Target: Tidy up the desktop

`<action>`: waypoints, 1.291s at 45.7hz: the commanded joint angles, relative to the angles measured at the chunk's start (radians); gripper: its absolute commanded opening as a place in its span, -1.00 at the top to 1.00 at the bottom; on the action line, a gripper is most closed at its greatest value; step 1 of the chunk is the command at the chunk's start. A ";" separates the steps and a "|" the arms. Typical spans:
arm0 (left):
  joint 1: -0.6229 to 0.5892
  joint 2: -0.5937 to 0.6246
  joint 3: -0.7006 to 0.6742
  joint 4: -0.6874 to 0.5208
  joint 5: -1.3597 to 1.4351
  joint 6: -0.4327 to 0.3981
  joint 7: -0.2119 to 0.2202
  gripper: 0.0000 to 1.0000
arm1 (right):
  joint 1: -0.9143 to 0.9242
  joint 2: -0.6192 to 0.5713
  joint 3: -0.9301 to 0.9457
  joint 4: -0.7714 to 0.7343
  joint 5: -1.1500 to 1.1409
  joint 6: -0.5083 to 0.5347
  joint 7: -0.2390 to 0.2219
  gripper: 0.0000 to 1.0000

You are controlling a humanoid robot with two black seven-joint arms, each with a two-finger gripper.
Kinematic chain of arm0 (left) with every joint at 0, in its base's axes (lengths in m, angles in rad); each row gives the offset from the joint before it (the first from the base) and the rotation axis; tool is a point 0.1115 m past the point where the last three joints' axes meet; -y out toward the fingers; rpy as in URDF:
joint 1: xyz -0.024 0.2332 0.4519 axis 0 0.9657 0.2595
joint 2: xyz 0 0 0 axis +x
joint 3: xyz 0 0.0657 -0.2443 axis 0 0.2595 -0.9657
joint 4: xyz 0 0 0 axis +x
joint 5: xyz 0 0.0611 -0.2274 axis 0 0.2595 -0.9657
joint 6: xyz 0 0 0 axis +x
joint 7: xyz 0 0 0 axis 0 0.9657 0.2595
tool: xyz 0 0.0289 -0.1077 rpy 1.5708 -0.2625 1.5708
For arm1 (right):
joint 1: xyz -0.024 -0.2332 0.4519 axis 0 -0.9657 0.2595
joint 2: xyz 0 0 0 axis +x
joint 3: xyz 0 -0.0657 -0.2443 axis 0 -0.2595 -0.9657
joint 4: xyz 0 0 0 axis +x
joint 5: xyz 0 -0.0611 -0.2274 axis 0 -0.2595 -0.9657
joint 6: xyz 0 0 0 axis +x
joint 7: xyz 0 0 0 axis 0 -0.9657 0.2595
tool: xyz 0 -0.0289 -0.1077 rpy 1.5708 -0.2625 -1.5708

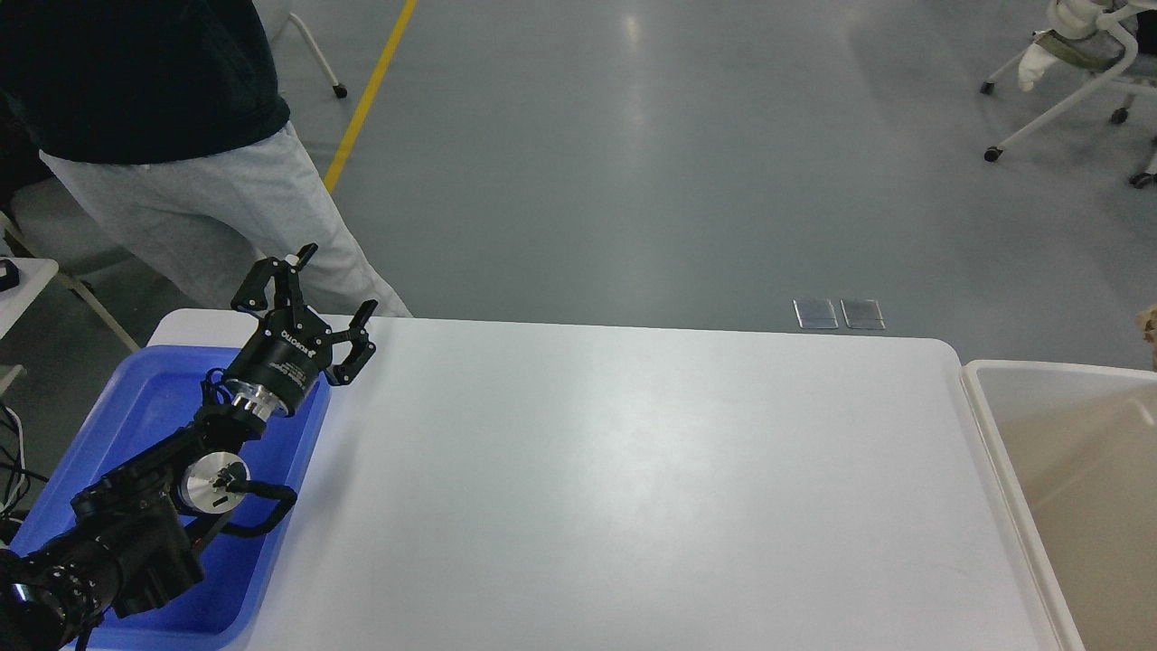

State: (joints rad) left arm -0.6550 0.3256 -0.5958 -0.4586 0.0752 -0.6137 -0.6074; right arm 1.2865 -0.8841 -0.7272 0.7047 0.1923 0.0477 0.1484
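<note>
A wide white desktop point(633, 479) fills the centre, between a blue tray point(149, 398) on its left and an off-white bin point(1067, 470) on its right; the left gripper point(336, 294) hangs over the tray's far corner, fingers spread wide, holding nothing.

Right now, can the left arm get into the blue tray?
Probably yes: the left pincer, open and holding nothing, hangs over the blue tray's far right corner, with nothing seen between them.
</note>
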 commanded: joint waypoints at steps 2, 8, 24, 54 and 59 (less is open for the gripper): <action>0.000 0.000 -0.001 0.000 0.000 0.000 0.000 -1.00 | -0.317 0.189 0.192 -0.281 0.136 -0.135 -0.061 1.00; 0.000 0.000 -0.001 0.000 0.000 0.000 0.000 -1.00 | -0.450 0.269 0.391 -0.382 0.122 -0.196 -0.119 1.00; 0.000 0.000 -0.001 0.000 0.000 0.000 0.000 -1.00 | -0.578 0.418 0.673 -0.541 0.119 -0.232 -0.217 1.00; 0.000 0.000 -0.001 0.000 0.000 0.000 0.000 -1.00 | -0.638 0.468 0.724 -0.571 0.119 -0.236 -0.217 1.00; 0.000 0.000 -0.001 0.000 0.000 0.000 0.000 -1.00 | -0.641 0.468 0.726 -0.574 0.119 -0.238 -0.216 0.47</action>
State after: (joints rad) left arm -0.6550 0.3252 -0.5966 -0.4586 0.0752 -0.6136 -0.6074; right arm 0.6584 -0.4217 -0.0121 0.1390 0.3126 -0.1883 -0.0710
